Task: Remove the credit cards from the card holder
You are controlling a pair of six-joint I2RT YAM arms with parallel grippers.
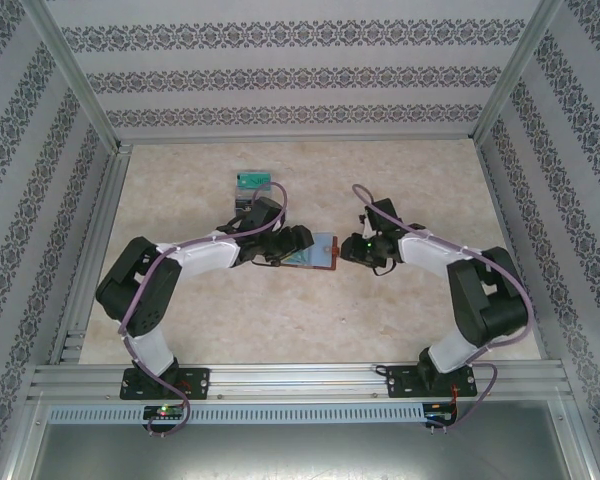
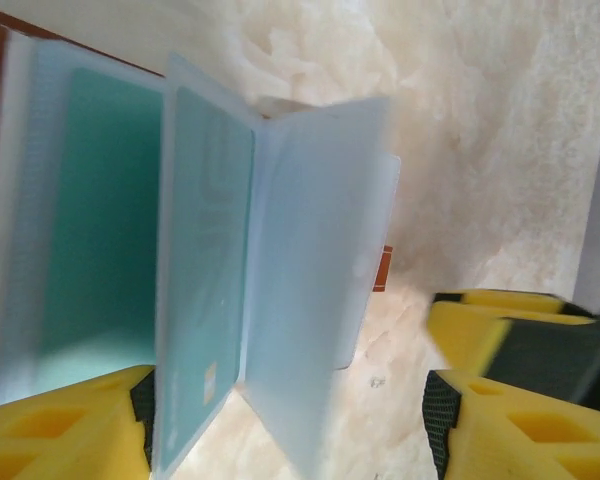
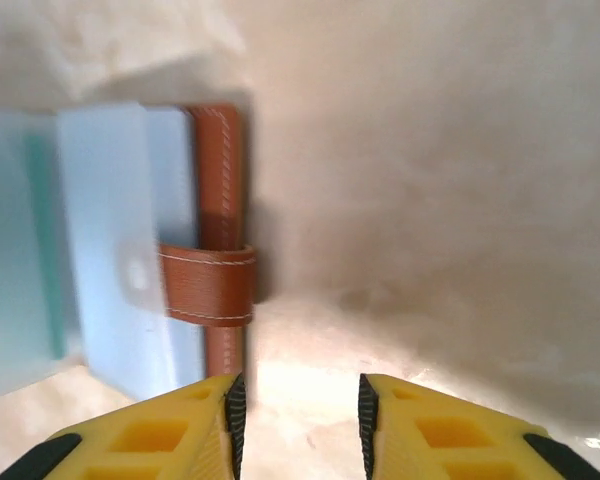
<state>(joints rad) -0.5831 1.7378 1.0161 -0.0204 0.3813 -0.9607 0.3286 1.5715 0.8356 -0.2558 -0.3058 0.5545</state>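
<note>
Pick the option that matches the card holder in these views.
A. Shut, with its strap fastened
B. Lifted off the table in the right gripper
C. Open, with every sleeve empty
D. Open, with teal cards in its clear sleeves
D: the card holder lies open on the table, and in the left wrist view teal cards sit inside its clear sleeves.

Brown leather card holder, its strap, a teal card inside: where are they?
Brown leather card holder (image 3: 218, 150): right wrist view, stitched edge.
Leather strap (image 3: 208, 285): right wrist view, its middle.
Teal card (image 2: 100, 220): left wrist view, face behind clear sleeve.
</note>
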